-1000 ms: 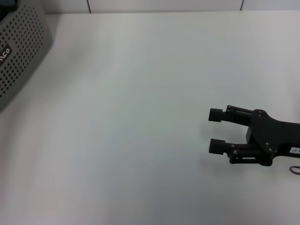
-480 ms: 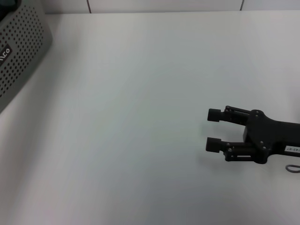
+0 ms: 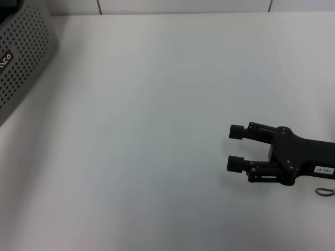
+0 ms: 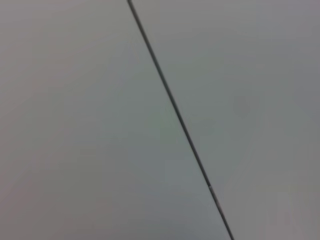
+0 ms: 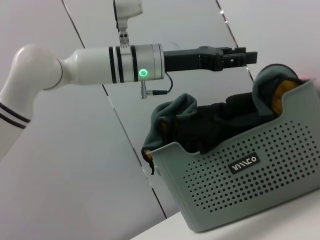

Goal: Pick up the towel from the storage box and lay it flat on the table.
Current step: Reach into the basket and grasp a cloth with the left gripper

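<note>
The grey perforated storage box stands at the table's far left corner. In the right wrist view the storage box holds the towel, crumpled, dark green side mostly out, with a yellow patch at one end. My left gripper hovers level above the box and does not touch the towel. Low over the white table at the near right, my right gripper is open and holds nothing, pointing toward the box.
A thin grey cable loop lies beside the right arm. The left wrist view has only a pale grey surface crossed by a dark seam line. A seamed pale wall runs behind the table's far edge.
My right gripper has drifted slightly toward the near edge of the table and a little to the left, staying open. The box has not moved.
</note>
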Controlling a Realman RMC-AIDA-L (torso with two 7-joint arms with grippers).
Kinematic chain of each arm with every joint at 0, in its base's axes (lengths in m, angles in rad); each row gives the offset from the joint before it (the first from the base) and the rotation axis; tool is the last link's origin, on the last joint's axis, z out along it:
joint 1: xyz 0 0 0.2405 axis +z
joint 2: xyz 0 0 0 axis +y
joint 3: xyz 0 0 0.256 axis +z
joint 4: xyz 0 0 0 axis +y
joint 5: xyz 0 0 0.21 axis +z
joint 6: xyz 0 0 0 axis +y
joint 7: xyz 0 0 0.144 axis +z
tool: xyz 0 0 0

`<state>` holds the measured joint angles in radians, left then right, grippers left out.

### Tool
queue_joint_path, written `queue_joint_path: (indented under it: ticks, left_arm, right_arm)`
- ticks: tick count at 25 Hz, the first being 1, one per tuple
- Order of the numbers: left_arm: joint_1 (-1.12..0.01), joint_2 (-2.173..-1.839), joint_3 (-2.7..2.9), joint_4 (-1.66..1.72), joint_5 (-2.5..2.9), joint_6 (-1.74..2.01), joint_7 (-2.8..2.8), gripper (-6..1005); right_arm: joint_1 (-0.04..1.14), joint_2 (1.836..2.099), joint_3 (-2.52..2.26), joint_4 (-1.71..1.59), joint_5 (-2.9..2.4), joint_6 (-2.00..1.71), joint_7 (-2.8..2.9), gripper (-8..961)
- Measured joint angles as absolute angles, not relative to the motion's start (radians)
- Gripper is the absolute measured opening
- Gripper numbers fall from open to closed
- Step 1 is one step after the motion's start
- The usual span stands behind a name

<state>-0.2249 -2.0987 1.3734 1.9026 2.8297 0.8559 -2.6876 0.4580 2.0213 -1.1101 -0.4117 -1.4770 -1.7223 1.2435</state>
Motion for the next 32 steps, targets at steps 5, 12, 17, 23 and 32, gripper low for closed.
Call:
queue_joint_path:
  ticks: [5, 12, 17, 23, 32]
  left_arm:
    - [-0.213, -2.099, 1.379, 1.857, 2.832, 0.792, -2.681, 550]
    - [-0.207, -2.101, 1.398, 1.813, 2.833, 0.727, -2.671, 549]
    - [-0.207, -2.102, 1.399, 1.757, 2.834, 0.675, -2.657, 549]
    - [-0.192, -2.103, 1.398, 1.730, 2.835, 0.632, -2.647, 548]
    - [-0.037, -2.099, 1.526, 2.007, 2.810, 0.713, -2.643, 547]
  right_arm:
    - [0.464, 2.020, -1.108, -0.374, -1.475, -1.718, 1.227, 862]
    - [0.466, 2.023, -1.113, -0.364, -1.476, -1.709, 1.226, 862]
    - [0.466, 2.023, -1.112, -0.347, -1.479, -1.709, 1.226, 861]
    - [0.464, 2.023, -1.113, -0.336, -1.480, -1.709, 1.226, 861]
    - [0.454, 2.020, -1.110, -0.336, -1.480, -1.703, 1.226, 861]
